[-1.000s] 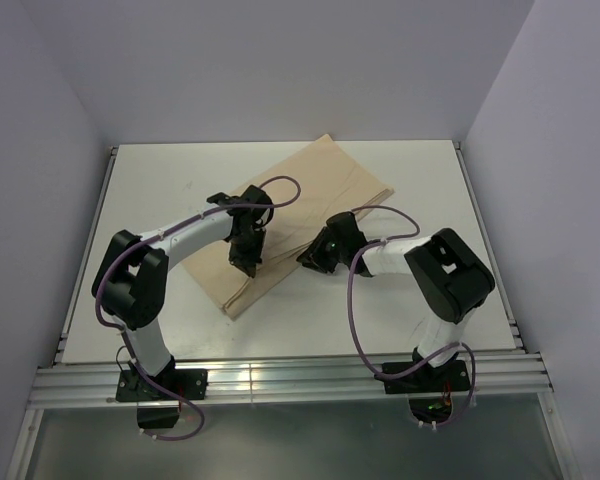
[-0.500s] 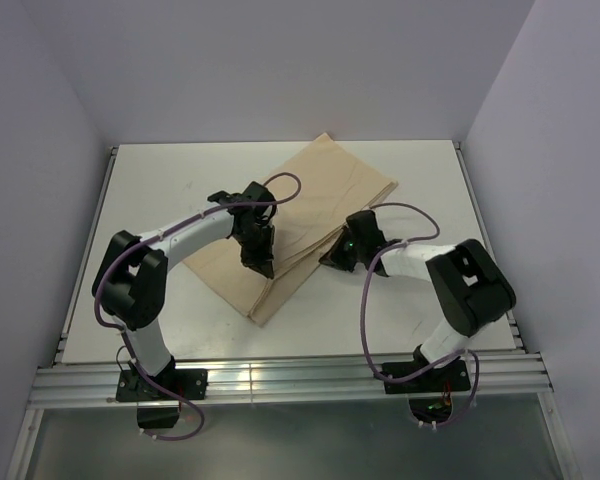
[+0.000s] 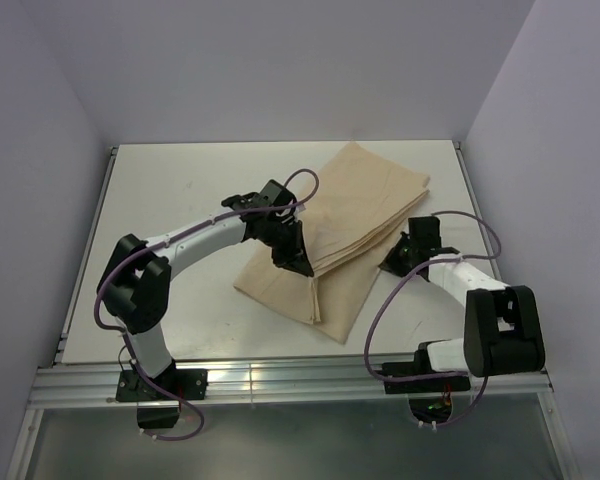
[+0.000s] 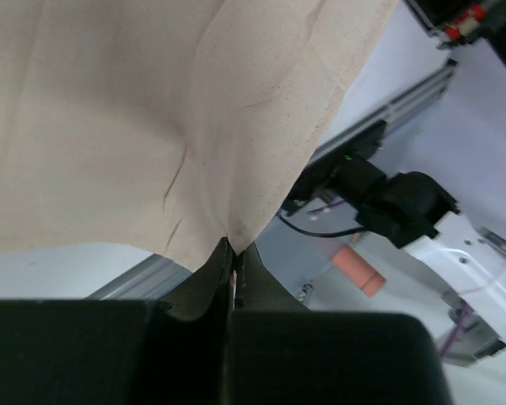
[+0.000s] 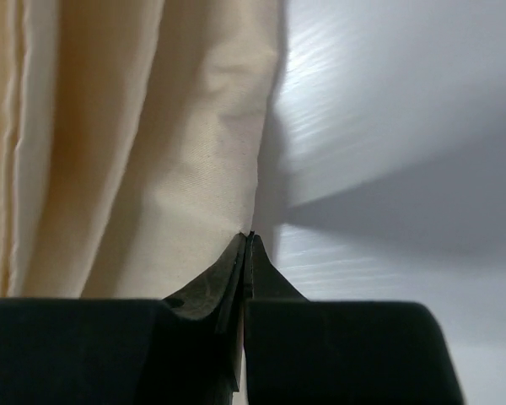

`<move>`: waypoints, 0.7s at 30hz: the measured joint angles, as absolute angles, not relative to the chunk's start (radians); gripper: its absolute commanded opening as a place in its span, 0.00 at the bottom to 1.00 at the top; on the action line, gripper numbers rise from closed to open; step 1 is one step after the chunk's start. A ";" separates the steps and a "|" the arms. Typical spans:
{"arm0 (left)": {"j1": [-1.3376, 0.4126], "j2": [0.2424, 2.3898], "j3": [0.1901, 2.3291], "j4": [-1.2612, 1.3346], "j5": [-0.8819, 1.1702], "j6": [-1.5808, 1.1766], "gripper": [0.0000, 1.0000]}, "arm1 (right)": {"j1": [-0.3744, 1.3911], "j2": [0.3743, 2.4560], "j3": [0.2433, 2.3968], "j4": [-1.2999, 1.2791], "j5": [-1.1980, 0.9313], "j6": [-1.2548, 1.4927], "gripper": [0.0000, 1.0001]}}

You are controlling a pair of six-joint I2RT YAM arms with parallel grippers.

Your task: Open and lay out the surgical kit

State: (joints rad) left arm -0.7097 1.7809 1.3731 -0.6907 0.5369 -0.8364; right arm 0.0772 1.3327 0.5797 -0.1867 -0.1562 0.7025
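Surgical kit wrap [image 3: 365, 215] now has a loose flap spread toward the arms' side of the desk [image 3: 160, 200]. 1 second ago the tan bundle was a narrower folded strip lying further left. Just beyond that flap the left tool [image 3: 298, 262] is clamped on a fold of the cloth, and its wrist view shows the fabric puckering into the closed tips, raised off the surface. To the right, the right tool [image 3: 392, 262] has snapped closed within the last second. It appears to pinch the wrap's right-hand edge, since the cloth runs straight into its tips in the wrist view. That arm has swung well out to the right and the whole bundle has travelled with it, so the far corner now lies at the desk's far edge, right of the middle. I judge that the 2 grips are drawing the outer layer apart, so opening is under way but at an early stage. Several layers still lie folded over the middle, and no tray, instruments or packets show anywhere. The contents remain covered, and none of the laying-out has begun.
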 measured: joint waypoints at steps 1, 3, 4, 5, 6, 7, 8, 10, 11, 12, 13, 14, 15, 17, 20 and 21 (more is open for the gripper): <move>-0.714 1.781 1.373 -0.670 0.551 -0.859 0.00 | 0.039 1.330 0.580 -0.206 -0.146 0.681 0.00; -0.722 1.781 1.373 -0.623 0.580 -0.904 0.00 | -0.022 1.330 0.581 -0.237 -0.140 0.650 0.00; -0.723 1.781 1.373 -0.601 0.591 -0.920 0.00 | -0.044 1.330 0.582 -0.249 -0.137 0.636 0.00; -0.723 1.781 1.372 -0.583 0.600 -0.933 0.00 | -0.059 1.330 0.584 -0.261 -0.133 0.626 0.00; -0.724 1.781 1.372 -0.569 0.607 -0.941 0.00 | -0.073 1.330 0.587 -0.274 -0.128 0.613 0.00; -0.722 1.782 1.373 -0.556 0.613 -0.949 0.00 | -0.081 1.330 0.591 -0.285 -0.124 0.605 0.00; -0.718 1.786 1.378 -0.553 0.617 -0.952 0.00 | -0.086 1.330 0.598 -0.300 -0.119 0.596 0.00; -0.701 1.806 1.402 -0.565 0.624 -0.944 0.00 | -0.090 1.331 0.617 -0.328 -0.115 0.583 0.00; -0.686 1.819 1.421 -0.574 0.624 -0.934 0.00 | -0.091 1.331 0.627 -0.338 -0.112 0.580 0.00; -0.665 1.832 1.436 -0.581 0.622 -0.924 0.00 | -0.096 1.333 0.640 -0.353 -0.111 0.577 0.00; -0.632 1.843 1.449 -0.591 0.622 -0.910 0.00 | -0.103 1.337 0.655 -0.367 -0.111 0.576 0.00; -0.597 1.848 1.455 -0.599 0.616 -0.897 0.00 | -0.111 1.343 0.670 -0.381 -0.109 0.575 0.00; -0.548 1.850 1.457 -0.608 0.603 -0.882 0.00 | -0.118 1.351 0.687 -0.395 -0.104 0.574 0.00; -0.443 1.850 1.457 -0.623 0.580 -0.853 0.00 | -0.134 1.374 0.730 -0.428 -0.089 0.567 0.00; -0.261 1.847 1.441 -0.626 0.532 -0.805 0.00 | -0.145 1.396 0.776 -0.464 -0.066 0.557 0.00; -0.208 1.843 1.426 -0.627 0.514 -0.793 0.00 | -0.149 1.402 0.788 -0.474 -0.057 0.553 0.00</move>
